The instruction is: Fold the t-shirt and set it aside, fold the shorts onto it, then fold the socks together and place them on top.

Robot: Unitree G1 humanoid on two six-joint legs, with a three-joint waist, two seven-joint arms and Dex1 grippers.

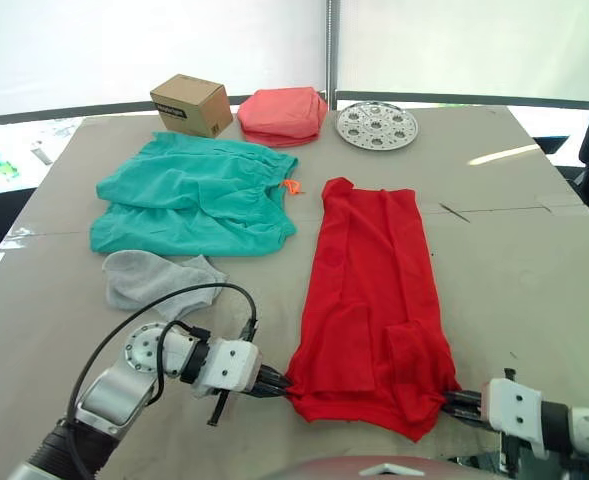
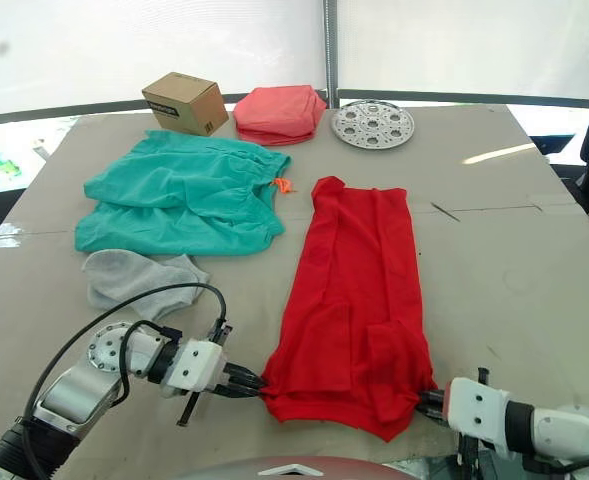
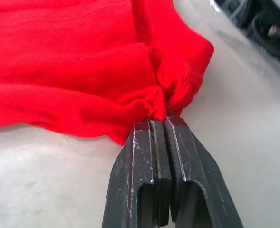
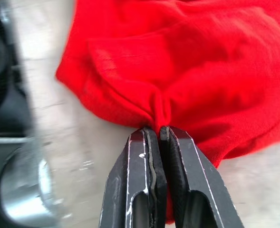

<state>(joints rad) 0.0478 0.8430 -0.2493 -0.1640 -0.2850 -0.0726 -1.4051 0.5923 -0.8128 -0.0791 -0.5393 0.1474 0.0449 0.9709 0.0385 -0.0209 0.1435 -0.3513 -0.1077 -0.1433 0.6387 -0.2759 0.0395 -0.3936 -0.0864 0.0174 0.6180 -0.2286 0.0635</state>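
Now a grey tabletop (image 1: 514,260) is seen under white backdrop; the t-shirt (image 1: 374,290), stretched lengthwise away from both hands, is pinched by left hand (image 1: 282,385) and right hand (image 1: 450,403).

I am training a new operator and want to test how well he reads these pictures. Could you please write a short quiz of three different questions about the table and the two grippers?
1. True or false: both grippers are shut on the near edge of the t-shirt.
2. Multiple choice: what lies directly nearer the robot than the shorts? A) the cardboard box B) the socks C) the round metal plate
3. Fill in: the coral-pink folded cloth sits between the cardboard box and the ____.

Key:
1. True: the left gripper and right gripper each pinch red fabric.
2. B, the socks.
3. Round metal plate.
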